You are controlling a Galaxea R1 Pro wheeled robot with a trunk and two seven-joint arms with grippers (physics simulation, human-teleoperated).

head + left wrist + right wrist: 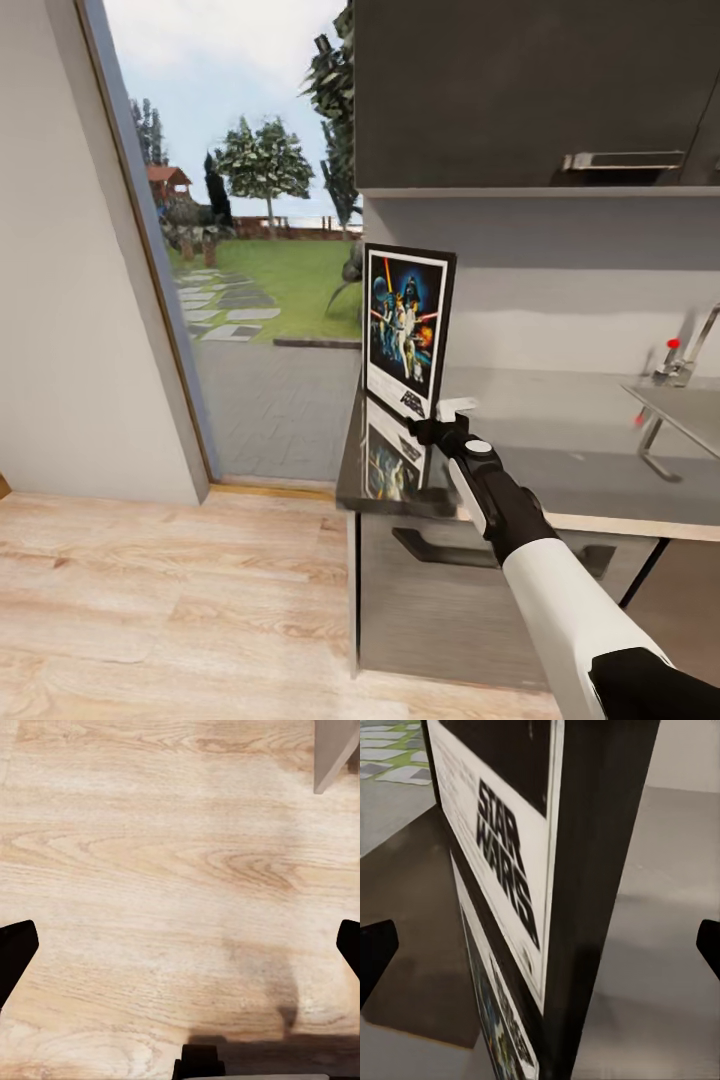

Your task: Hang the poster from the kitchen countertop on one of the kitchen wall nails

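Standing upright on the shiny grey bench, poster lettered "STAR WARS"; right pincer spread wide at its lower corner, left pincer released over wood floor.

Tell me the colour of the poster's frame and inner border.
Thin black frame, white inner border around dark blue art on the poster; clearest in the head view.

— what sort of place is this?
— a home kitchen. a shiny grey countertop runs over a grey cabinet front with a dark handle, a dark wall cupboard hangs above, and a chrome tap stands at the far end.
— and the rest?
— a pale wood floor, plus a tall glass door looking onto a lawn, trees and a stone path.
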